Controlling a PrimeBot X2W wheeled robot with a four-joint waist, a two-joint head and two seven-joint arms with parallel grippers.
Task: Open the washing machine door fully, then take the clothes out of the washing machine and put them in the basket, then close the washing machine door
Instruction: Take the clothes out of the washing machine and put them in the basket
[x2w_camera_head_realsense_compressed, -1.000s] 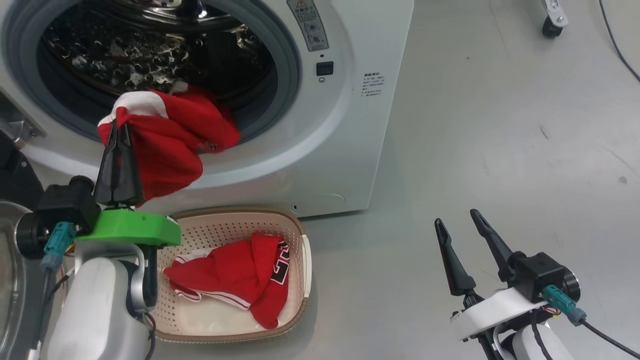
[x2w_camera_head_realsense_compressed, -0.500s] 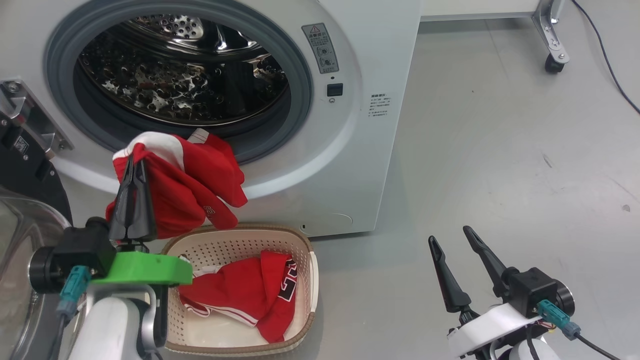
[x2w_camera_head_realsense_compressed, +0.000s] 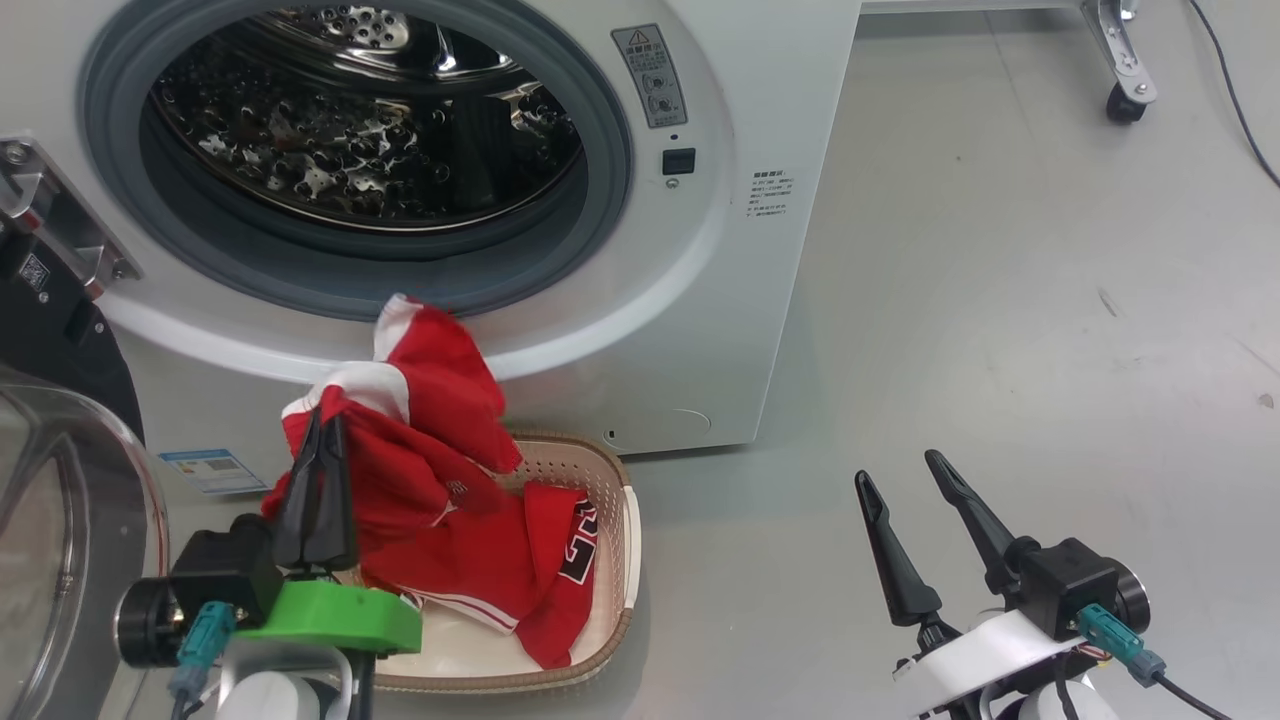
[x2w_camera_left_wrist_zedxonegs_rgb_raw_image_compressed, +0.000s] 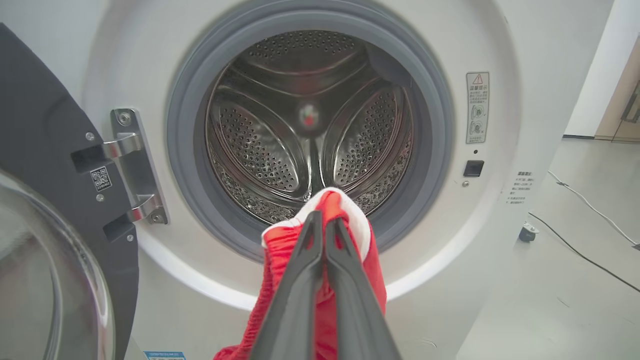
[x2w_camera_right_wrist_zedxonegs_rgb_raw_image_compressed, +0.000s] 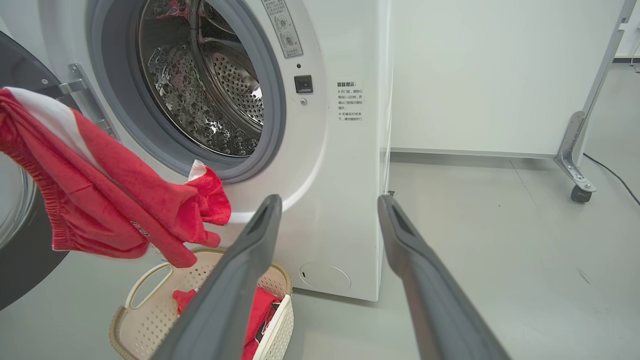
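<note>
Grey, smooth floor (x2w_camera_head_realsense_compressed: 1000, 300) spreads under everything. On it stands a white front-loading washing machine (x2w_camera_head_realsense_compressed: 720, 300). Its round opening is ringed by a grey rubber seal (x2w_camera_head_realsense_compressed: 608, 150), and the perforated steel drum (x2w_camera_head_realsense_compressed: 370, 130) shines inside.

The washing machine door (x2w_camera_head_realsense_compressed: 80, 540) is swung wide open to the robot's left on a metal hinge (x2w_camera_head_realsense_compressed: 60, 235). It is glossy black, with a clear bulging glass bowl.

A cream perforated basket (x2w_camera_head_realsense_compressed: 600, 455) with a brown woven-look rim sits on the floor just in front of the machine's lower front. A red jersey (x2w_camera_head_realsense_compressed: 520, 570) with white trim and a black-and-white number lies crumpled inside it.

A red garment (x2w_camera_head_realsense_compressed: 420, 400) with a broad white stripe is outside the drum, below the opening. It hangs over the end of the basket nearest the machine. From the head view its lower folds overlap the jersey, and whether they touch cannot be told.

The left tool (x2w_camera_head_realsense_compressed: 328, 420) holds this garment up. Its two dark fingers are pressed together on the fabric at the white stripe.

The right tool (x2w_camera_head_realsense_compressed: 897, 468) is low on the robot's right, well apart from the basket. Its fingers are spread wide, with nothing between them.

A small blue label sticker (x2w_camera_head_realsense_compressed: 210, 470) sits near the machine's bottom corner. A caster wheel (x2w_camera_head_realsense_compressed: 1125, 103) and a dark cable (x2w_camera_head_realsense_compressed: 1235, 90) are on the floor at far right.
</note>
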